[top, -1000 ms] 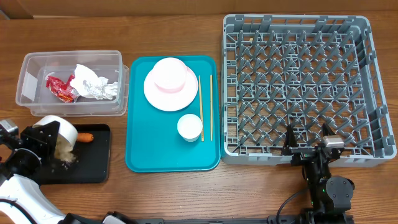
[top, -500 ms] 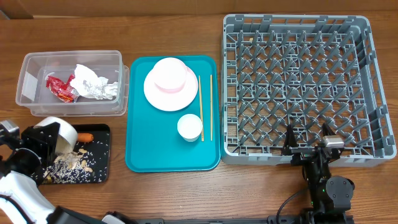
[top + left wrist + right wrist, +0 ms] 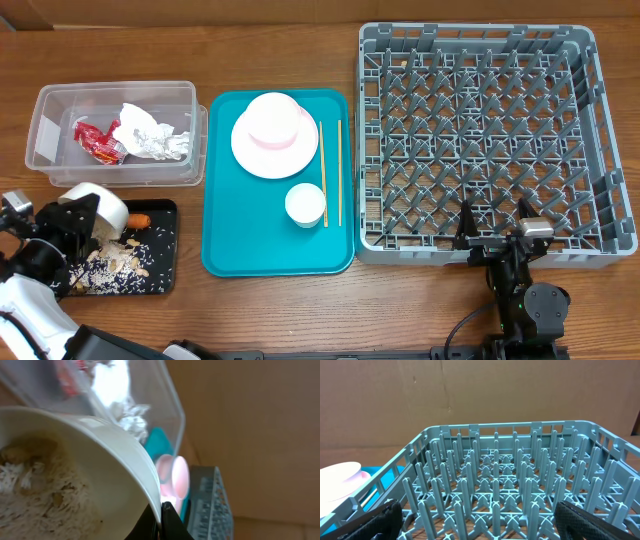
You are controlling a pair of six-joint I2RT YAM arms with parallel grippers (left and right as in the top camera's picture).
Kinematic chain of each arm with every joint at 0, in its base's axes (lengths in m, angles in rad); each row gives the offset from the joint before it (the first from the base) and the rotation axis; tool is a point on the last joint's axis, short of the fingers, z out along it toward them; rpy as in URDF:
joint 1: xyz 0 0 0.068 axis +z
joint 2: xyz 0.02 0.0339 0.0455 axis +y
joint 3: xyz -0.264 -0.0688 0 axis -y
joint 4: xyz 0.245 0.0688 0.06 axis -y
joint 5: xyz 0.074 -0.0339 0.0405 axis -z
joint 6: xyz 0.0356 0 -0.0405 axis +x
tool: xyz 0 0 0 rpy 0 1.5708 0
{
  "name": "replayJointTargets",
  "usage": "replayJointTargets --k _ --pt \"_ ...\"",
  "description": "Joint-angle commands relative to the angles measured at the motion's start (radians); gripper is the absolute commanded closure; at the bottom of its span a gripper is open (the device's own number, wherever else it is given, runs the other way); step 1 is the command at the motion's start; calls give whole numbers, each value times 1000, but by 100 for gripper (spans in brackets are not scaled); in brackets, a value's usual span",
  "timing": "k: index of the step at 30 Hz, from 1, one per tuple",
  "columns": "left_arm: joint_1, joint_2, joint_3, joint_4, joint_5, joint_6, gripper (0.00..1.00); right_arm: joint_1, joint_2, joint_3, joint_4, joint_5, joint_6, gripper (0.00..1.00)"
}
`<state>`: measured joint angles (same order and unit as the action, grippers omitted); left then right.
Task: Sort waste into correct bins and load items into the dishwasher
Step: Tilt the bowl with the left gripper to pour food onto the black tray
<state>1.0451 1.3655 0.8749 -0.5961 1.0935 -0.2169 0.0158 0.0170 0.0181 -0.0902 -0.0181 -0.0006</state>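
Two bowls (image 3: pixel 272 120), one plate (image 3: pixel 292 165), one cup (image 3: pixel 305 204), two chopsticks (image 3: pixel 322 160). One wrapper (image 3: pixel 98 141), one paper wad (image 3: pixel 152 135), one carrot (image 3: pixel 137 220), scattered scraps (image 3: pixel 110 262). One tub (image 3: pixel 115 90), one black tray (image 3: pixel 165 278), one teal tray (image 3: pixel 230 250), one rack (image 3: pixel 480 130).

Right claw (image 3: pixel 477 512) agape before the grey dish rack (image 3: pixel 495 480)

White rounded shell on left arm (image 3: pixel 28 300), black wrist block above it, small grey-white piece at the edge. Thin black left fingers (image 3: pixel 161 522). All-black right arm (image 3: pixel 525 298): round joint housing, tiny green light, pale grey cap on top. Matte black right fingers (image 3: pixel 584 521), tapered, rough-looking edges. Thin black cable (image 3: pixel 462 326) near base.
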Motion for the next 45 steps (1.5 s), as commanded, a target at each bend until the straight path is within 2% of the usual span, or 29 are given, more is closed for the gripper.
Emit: replayJointTargets --k 1,6,9,12,31,45 --pt "41 3 -5 -6 200 99 96 7 -1 -10 6 8 -4 0" --pt "56 3 -22 -42 229 151 96 7 -1 -10 6 8 -4 0" --pt "56 3 -61 -46 338 211 96 7 -1 -10 6 8 -4 0" --pt "56 3 -68 -35 332 242 96 7 -1 -10 6 8 -3 0" --pt "55 3 -70 -113 487 296 96 7 -1 -10 6 8 -4 0" --pt "84 3 -70 -120 488 304 96 7 -1 -10 6 8 -4 0"
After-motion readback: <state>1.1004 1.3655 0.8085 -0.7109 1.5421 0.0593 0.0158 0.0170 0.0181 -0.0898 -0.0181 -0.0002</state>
